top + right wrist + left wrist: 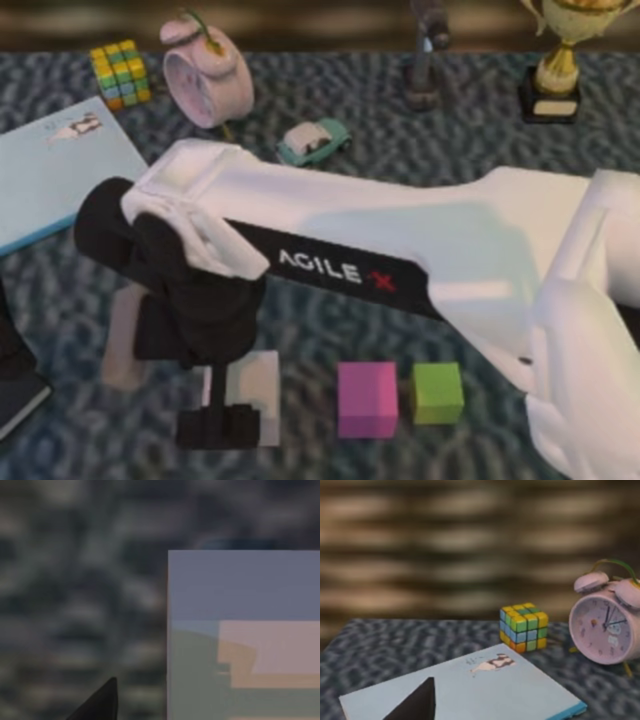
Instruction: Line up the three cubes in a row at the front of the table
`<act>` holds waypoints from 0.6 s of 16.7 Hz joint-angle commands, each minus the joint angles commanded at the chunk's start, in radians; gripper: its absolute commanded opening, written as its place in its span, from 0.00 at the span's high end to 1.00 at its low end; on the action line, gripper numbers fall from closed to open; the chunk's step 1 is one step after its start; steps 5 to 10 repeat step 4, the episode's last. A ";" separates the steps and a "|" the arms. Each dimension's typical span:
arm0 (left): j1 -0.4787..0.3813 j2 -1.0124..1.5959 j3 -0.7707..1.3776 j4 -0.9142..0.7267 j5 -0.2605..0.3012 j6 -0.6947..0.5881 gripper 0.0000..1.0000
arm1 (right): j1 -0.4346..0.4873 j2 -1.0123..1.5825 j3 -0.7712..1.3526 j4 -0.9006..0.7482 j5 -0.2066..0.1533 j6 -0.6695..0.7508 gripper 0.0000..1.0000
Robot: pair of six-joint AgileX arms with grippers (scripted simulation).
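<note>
Three cubes stand in a row near the front edge of the table point(320, 330): the pale lavender-white cube point(258, 385) at the left, the magenta-pink cube point(367, 400) in the middle and the lime-green cube point(437, 392) at the right. My right arm reaches across from the right, and my right gripper point(222, 425) hangs over the lavender-white cube's front left side, open. In the right wrist view one dark fingertip point(106, 702) shows apart from that cube point(240, 585). My left gripper point(15, 385) is parked at the left edge, open, one fingertip point(422, 705) showing.
A light blue notebook point(55, 170) lies at the left. Along the back stand a multicoloured puzzle cube point(120, 74), a pink alarm clock point(205, 75), a small teal toy car point(313, 141), a dark upright object point(425, 60) and a gold trophy point(560, 55).
</note>
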 joint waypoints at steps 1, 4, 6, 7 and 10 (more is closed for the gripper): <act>0.000 0.000 0.000 0.000 0.000 0.000 0.00 | 0.001 -0.006 0.030 -0.037 0.000 0.000 0.00; 0.000 0.000 0.000 0.000 0.000 0.000 0.00 | 0.000 -0.022 0.078 -0.090 0.002 0.003 0.00; 0.000 0.000 0.000 0.000 0.000 0.000 0.00 | 0.000 -0.022 0.078 -0.090 0.002 0.003 0.00; 0.000 0.000 0.000 0.000 0.000 0.000 0.00 | 0.000 -0.022 0.078 -0.090 0.002 0.003 0.00; 0.000 0.000 0.000 0.000 0.000 0.000 0.00 | 0.000 -0.022 0.078 -0.090 0.002 0.003 0.00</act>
